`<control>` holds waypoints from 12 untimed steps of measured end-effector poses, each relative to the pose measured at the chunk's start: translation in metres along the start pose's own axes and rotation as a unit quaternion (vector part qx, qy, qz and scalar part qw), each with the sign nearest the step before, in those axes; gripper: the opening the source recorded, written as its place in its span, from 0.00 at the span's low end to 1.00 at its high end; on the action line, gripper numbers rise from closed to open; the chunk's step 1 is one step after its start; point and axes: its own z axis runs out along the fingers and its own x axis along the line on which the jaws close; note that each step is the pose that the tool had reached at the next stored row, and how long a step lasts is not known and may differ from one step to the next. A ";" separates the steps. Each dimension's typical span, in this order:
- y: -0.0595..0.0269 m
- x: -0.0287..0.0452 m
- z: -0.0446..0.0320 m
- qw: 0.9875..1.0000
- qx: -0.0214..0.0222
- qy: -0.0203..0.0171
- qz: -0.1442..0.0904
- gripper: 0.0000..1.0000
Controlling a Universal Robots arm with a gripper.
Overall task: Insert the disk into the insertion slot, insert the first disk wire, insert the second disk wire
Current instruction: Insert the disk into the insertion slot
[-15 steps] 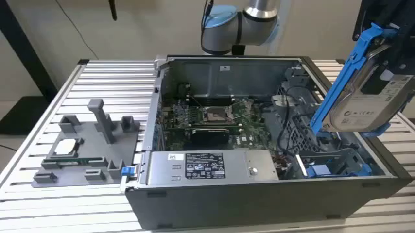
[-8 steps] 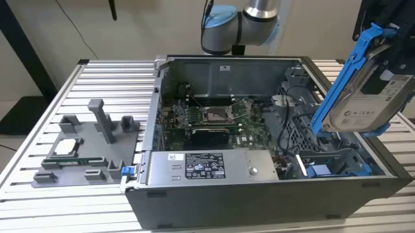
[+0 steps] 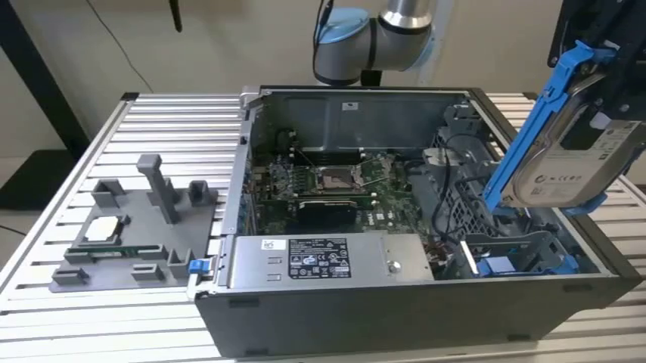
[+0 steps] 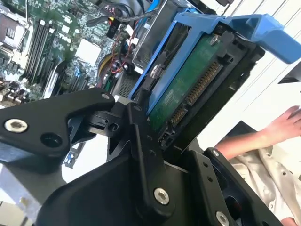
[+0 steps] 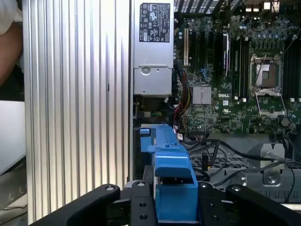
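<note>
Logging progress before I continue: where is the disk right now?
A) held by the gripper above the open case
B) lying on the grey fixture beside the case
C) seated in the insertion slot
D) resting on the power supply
A: in the exterior view the disk hangs tilted above the case, clear of the insertion slot, and the first wrist view shows the gripper clamped on it.

Small print covered the white label on the silver-grey rectangular disk and the sticker on the grey metal power-supply box; no wording could be read.
</note>
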 end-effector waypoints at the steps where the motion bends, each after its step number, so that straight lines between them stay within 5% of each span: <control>1: -0.0001 0.0000 0.0017 1.000 0.000 0.000 0.000 0.00; 12: -0.0006 0.0000 0.0122 1.000 0.001 0.000 0.000 0.00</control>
